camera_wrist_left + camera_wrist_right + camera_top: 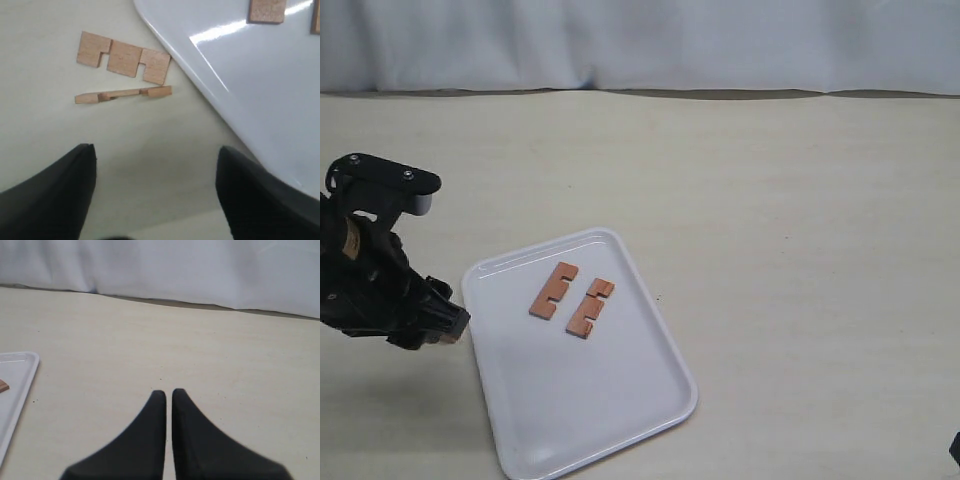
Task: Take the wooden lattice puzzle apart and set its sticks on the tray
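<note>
The lattice puzzle is apart; no hash shape shows. Two notched wooden sticks (553,290) (590,307) lie side by side on the white tray (620,420). In the left wrist view two more sticks rest on the table beside the tray's rim (200,85): one flat (124,57), one on its edge (123,94). My left gripper (156,150) stands open above the table a little short of these two, nothing between its fingers. In the exterior view the left arm (380,290) hides them. My right gripper (168,392) is shut and empty, over bare table away from the tray (15,390).
A white cloth backdrop (640,45) runs along the table's far edge. The tray lies at an angle near the table's front. A dark bit of the right arm (955,449) shows at the lower right corner of the exterior view.
</note>
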`<action>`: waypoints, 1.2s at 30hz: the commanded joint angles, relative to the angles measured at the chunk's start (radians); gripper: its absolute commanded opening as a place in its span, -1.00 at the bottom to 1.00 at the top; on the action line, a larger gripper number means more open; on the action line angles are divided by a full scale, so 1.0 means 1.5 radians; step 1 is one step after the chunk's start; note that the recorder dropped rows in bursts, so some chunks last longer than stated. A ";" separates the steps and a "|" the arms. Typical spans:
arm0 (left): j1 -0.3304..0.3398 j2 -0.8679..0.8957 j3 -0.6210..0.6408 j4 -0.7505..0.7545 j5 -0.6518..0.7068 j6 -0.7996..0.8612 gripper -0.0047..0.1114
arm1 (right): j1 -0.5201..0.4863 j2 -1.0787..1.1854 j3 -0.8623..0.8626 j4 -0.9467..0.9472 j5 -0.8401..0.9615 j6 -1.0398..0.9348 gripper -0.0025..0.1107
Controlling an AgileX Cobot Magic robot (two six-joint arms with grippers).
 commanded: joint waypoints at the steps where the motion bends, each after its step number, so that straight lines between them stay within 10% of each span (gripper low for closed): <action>1: 0.003 -0.004 0.004 0.026 -0.035 -0.039 0.36 | 0.003 -0.003 0.002 0.003 0.002 0.002 -0.88; 36: 0.063 0.136 0.043 0.119 -0.213 -0.125 0.52 | 0.003 -0.003 0.002 0.003 0.002 0.002 -0.88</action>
